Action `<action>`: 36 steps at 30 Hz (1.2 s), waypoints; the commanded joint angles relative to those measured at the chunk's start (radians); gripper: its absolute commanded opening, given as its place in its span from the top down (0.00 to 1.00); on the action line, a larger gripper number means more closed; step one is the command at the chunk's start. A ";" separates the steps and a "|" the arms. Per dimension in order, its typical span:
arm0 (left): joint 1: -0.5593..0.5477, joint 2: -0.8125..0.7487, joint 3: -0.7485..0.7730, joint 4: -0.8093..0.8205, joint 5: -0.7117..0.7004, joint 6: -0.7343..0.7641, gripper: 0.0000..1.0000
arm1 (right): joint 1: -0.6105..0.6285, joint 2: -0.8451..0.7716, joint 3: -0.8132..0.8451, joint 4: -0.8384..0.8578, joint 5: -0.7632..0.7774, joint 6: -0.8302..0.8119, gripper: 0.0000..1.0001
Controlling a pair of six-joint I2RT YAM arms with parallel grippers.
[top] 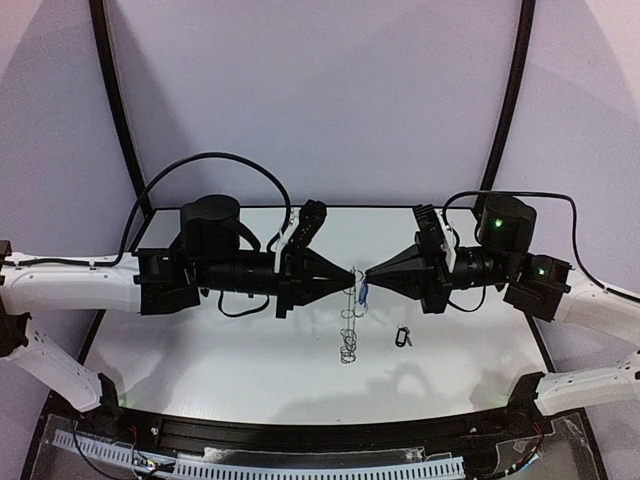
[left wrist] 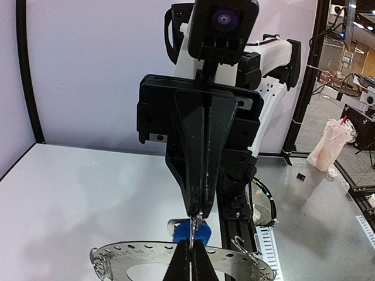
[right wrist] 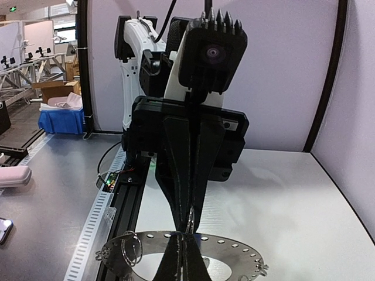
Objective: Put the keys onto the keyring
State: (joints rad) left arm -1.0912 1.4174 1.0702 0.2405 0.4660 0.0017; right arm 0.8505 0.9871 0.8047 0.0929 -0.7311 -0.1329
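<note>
The keyring [top: 348,318] hangs edge-on between my two gripper tips, above the table's middle. My left gripper [top: 351,271] is shut on its rim; in the left wrist view my fingertips [left wrist: 183,257] pinch the perforated grey ring [left wrist: 240,262]. My right gripper [top: 368,274] faces it tip to tip and is shut on a thin wire loop [left wrist: 198,221] at the blue-tagged key [left wrist: 193,232], which sits against the ring's rim [top: 362,290]. The right wrist view shows the ring [right wrist: 275,253] under my shut fingers [right wrist: 176,260]. The black-headed key [top: 402,337] lies on the table to the right.
The white table [top: 200,350] has a black rail [top: 300,432] along its near edge. Black frame posts [top: 115,100] stand at the back left and right. Small wire loops [right wrist: 130,250] fringe the ring's rim.
</note>
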 commanded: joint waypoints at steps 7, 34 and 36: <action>0.000 -0.051 -0.047 0.090 -0.031 -0.045 0.99 | 0.009 -0.031 -0.014 -0.001 0.022 0.022 1.00; 0.000 -0.044 -0.049 0.086 -0.003 -0.045 0.99 | 0.013 0.019 0.027 0.018 0.009 0.085 1.00; -0.001 -0.045 -0.051 0.087 -0.008 -0.043 0.99 | 0.013 0.016 0.027 0.018 0.002 0.089 1.00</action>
State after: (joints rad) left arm -1.0912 1.3956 1.0306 0.2996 0.4538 -0.0452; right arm 0.8520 1.0134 0.8074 0.0784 -0.7074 -0.0650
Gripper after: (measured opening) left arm 0.012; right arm 0.006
